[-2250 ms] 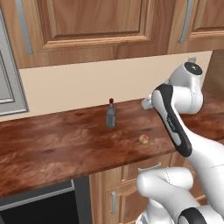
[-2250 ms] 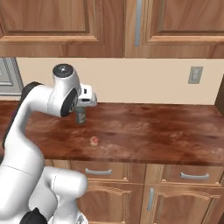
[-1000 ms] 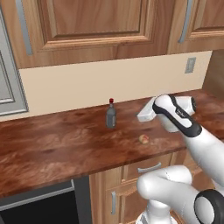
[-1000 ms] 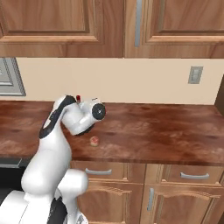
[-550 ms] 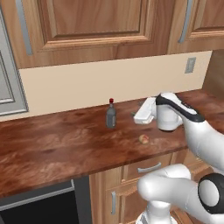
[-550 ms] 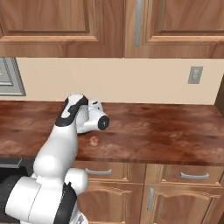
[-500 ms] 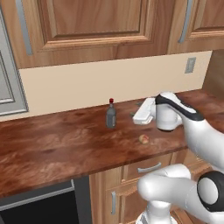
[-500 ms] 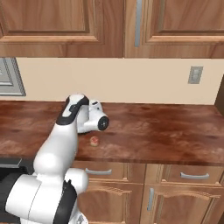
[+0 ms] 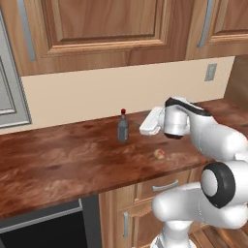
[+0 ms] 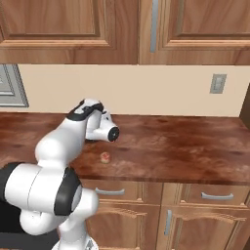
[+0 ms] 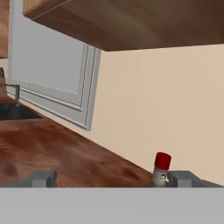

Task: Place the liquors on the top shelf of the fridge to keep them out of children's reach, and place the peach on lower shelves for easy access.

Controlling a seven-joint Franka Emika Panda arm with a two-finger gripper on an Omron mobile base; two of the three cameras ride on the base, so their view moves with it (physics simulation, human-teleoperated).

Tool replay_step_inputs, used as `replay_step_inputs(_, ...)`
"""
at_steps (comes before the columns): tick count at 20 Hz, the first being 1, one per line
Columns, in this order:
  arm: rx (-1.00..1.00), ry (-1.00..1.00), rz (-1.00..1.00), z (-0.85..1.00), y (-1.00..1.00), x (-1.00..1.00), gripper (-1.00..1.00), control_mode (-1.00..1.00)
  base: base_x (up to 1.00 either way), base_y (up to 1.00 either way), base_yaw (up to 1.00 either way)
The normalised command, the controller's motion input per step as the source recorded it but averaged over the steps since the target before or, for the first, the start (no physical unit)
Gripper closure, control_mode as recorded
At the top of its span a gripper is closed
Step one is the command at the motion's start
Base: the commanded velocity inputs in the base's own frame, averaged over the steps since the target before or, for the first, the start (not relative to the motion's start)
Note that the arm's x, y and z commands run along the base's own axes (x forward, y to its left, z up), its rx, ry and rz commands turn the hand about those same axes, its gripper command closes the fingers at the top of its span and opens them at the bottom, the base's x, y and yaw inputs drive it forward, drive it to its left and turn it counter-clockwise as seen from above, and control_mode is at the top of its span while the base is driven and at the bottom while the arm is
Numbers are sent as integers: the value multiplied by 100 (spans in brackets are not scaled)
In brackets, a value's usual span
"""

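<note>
Since the earlier frames, the gripper (image 11: 111, 178) has swung down from above the counter (image 9: 58, 164) and now points level toward the dark liquor bottle (image 9: 123, 127), jaws spread wide and empty. Nothing looks stored yet: that bottle stands upright, long axis vertical, red cap up, near the wall. The peach (image 9: 159, 154) sits near the bottle, toward the counter's front edge.
</note>
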Motion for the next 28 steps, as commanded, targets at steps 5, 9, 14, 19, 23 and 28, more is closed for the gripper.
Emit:
replay_step_inputs(5,0,3,0,-7,13,47,-100,-100,0,0,0)
replay_step_inputs(9,0,6,0,-19,15,41,-100,-100,0,0,0)
replay_step_inputs(14,0,4,1,-21,6,42,-100,-100,0,0,0)
replay_step_inputs(19,0,3,3,-26,0,42,-100,-100,0,0,0)
replay_step_inputs(23,0,1,3,-39,4,36,-100,-100,0,0,0)
replay_step_inputs(28,1,0,3,-33,5,35,-100,-100,0,0,0)
